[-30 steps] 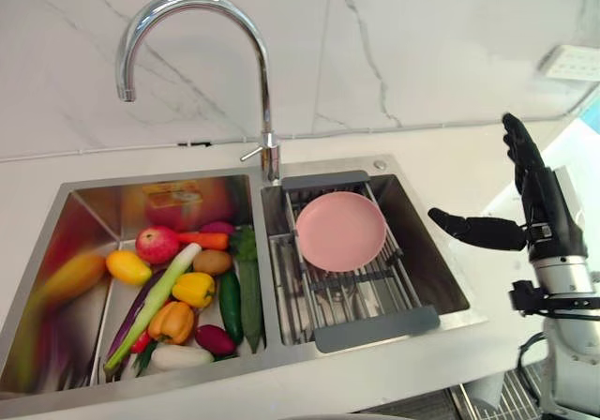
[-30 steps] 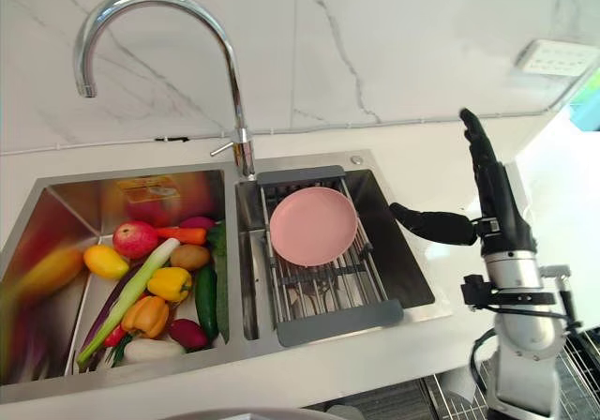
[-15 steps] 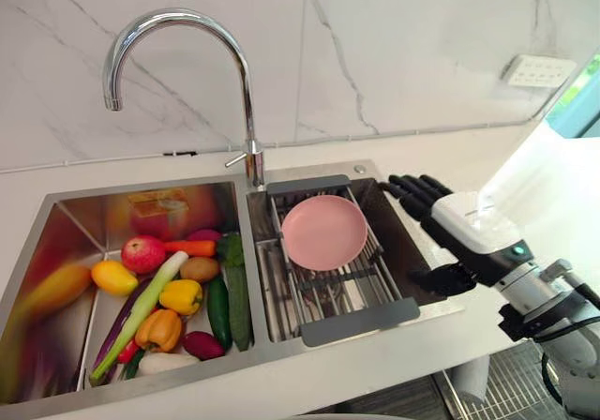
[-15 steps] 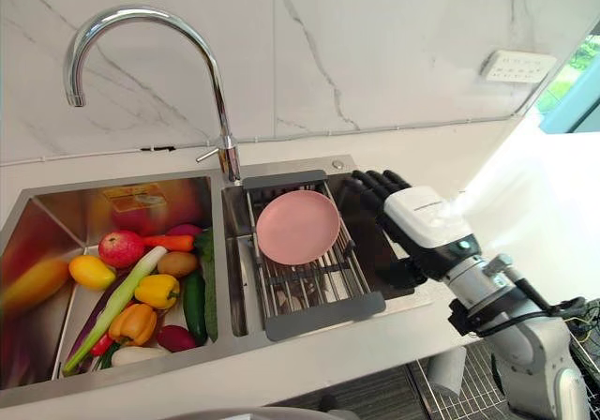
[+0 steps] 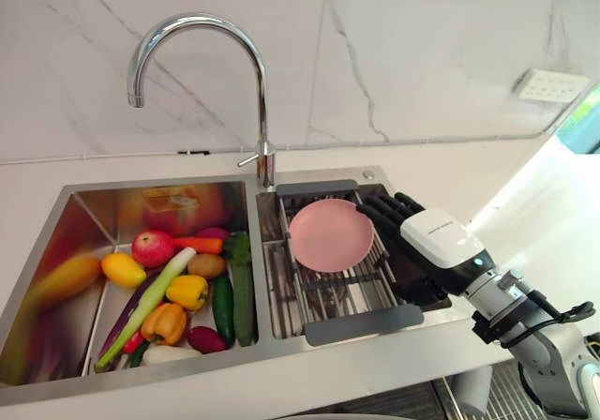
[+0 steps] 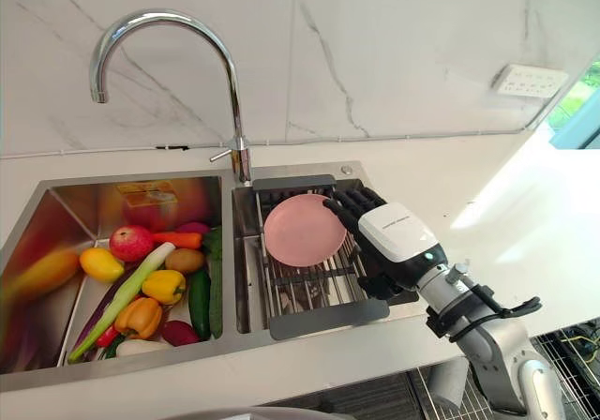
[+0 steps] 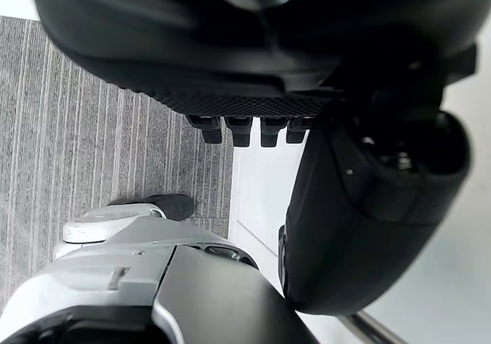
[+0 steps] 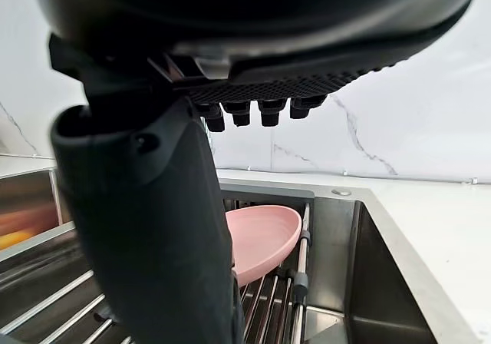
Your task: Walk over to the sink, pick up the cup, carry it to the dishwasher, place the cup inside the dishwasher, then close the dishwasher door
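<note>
Steel sink (image 5: 94, 204) sits mid-frame, and where the cup lies I cannot tell. Right hand (image 5: 433, 244) hovers over the right basin, fingers (image 5: 382, 212) straight and spread, holding nothing, tips at the rim of the pink plate (image 5: 330, 235), which rests tilted on the wire rack (image 5: 361, 324). Lower left, the other basin holds a pile of vegetables (image 5: 178, 293). Tap (image 5: 202, 26) arches at upper left. Left hand (image 7: 253, 60) hangs relaxed over grey floor (image 7: 92, 129), nothing in it
</note>
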Tool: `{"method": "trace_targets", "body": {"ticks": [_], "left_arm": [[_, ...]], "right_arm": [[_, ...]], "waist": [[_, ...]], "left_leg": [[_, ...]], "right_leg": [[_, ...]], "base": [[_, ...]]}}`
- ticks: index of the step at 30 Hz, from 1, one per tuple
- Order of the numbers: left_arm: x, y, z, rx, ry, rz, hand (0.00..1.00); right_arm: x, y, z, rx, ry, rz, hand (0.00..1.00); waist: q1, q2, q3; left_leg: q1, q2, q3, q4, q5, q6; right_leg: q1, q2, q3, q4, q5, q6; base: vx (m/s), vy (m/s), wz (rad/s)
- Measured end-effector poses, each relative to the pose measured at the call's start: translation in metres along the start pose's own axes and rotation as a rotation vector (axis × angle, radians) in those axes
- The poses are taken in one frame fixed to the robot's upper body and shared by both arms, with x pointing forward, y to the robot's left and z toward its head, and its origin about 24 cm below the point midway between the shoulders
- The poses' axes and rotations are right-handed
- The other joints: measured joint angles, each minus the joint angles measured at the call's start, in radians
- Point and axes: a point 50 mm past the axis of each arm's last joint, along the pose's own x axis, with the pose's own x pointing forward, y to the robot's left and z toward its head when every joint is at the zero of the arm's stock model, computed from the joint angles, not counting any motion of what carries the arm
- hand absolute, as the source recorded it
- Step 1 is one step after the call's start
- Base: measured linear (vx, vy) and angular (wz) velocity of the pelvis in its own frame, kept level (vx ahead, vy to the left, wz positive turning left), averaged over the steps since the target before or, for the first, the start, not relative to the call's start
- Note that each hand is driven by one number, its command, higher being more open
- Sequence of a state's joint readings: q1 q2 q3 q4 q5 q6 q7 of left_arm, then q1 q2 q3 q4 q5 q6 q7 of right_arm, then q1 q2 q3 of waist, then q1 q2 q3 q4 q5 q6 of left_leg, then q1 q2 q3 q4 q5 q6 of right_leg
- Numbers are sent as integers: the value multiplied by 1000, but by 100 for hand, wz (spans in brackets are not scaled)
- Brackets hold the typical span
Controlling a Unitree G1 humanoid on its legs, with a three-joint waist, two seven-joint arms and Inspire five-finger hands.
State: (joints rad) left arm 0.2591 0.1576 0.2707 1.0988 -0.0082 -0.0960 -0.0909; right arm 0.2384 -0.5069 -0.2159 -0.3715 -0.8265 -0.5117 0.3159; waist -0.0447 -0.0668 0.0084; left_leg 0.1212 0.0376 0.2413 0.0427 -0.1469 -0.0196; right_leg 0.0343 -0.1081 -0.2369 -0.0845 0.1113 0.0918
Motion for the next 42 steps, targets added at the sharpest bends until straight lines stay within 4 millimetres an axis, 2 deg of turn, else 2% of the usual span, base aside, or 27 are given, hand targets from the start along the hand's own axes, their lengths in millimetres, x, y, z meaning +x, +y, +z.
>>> {"method": "trace_targets", "body": {"ticks": [5, 11, 21, 31, 42], "left_arm": [[0, 0, 1, 15, -3, -2, 100], [0, 0, 1, 18, -3, -4, 100], [1, -2, 3, 35, -7, -9, 100], [1, -4, 6, 43, -19, -14, 100], [2, -9, 11, 72, -33, -23, 100]], "right_arm": [[3, 17, -1, 62, 5, 32, 100], [7, 30, 0, 89, 36, -31, 100], [17, 42, 4, -45, 33, -100, 100], [30, 51, 14, -128, -31, -120, 100], [41, 76, 13, -147, -10, -14, 100]], "waist": [[2, 0, 0], [4, 3, 0], [9, 12, 2], [30, 21, 8], [42, 33, 17]], "left_leg": [[-2, 1, -16, -14, 18, -3], [-1, 1, -24, -19, 24, -4], [-2, 2, -38, -19, 25, -5], [-2, 2, -48, -19, 30, -4], [-4, 0, -64, -34, 43, -4]], "right_leg": [[1, 0, -17, 0, -2, -4], [2, 1, -22, 0, -2, -4], [10, 1, -37, 0, -3, -4], [15, 0, -48, -1, -4, -5], [15, -1, -65, -1, -4, -6]], "base": [[-74, -45, 9], [-63, -34, 3], [-42, -21, 4], [-54, -24, 3], [-51, -25, 5]]}}
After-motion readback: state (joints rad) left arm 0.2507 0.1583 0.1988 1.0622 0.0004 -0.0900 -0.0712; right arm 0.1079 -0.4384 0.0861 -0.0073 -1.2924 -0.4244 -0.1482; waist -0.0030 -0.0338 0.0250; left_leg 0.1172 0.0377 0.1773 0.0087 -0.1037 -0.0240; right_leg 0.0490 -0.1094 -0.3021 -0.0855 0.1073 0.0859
